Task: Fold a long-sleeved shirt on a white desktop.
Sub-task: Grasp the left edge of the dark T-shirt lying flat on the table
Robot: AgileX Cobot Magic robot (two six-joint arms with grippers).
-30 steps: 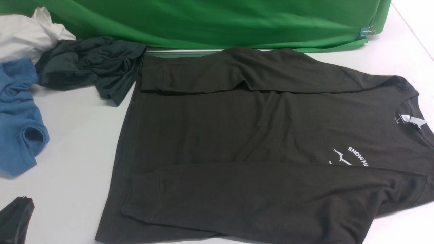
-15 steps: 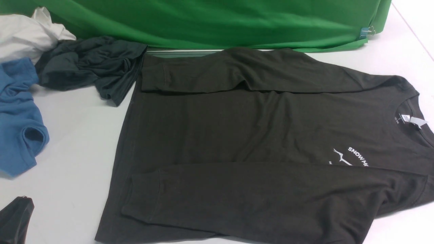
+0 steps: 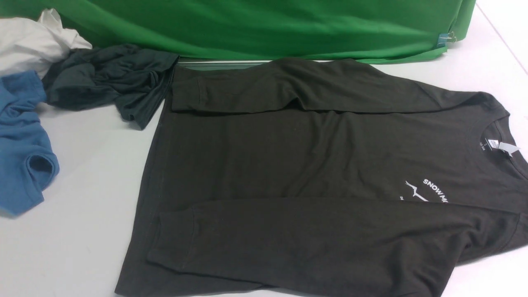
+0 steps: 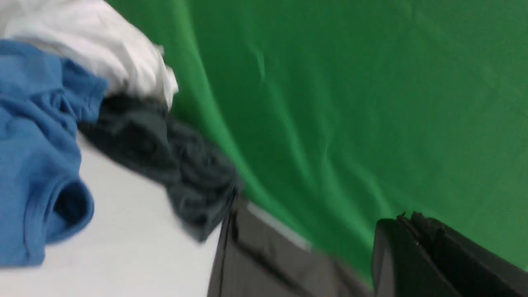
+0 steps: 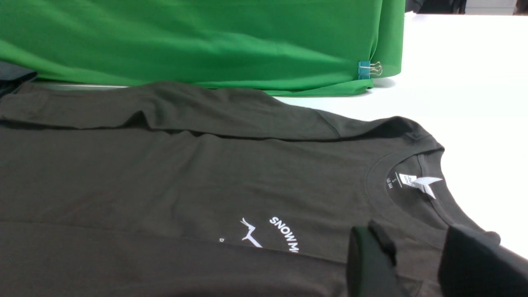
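The long-sleeved shirt (image 3: 313, 165) is laid flat on the white desktop (image 3: 82, 173), its neck side under the partly opened, empty right gripper (image 5: 414, 243); the left gripper (image 4: 409, 218) is closed.

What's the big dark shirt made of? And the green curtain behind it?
The shirt looks like soft, matte knit fabric, maybe cotton: it lies limp with gentle creases and no shine. The green curtain looks like thinner, smoother cloth with a slight sheen, draped in long folds.
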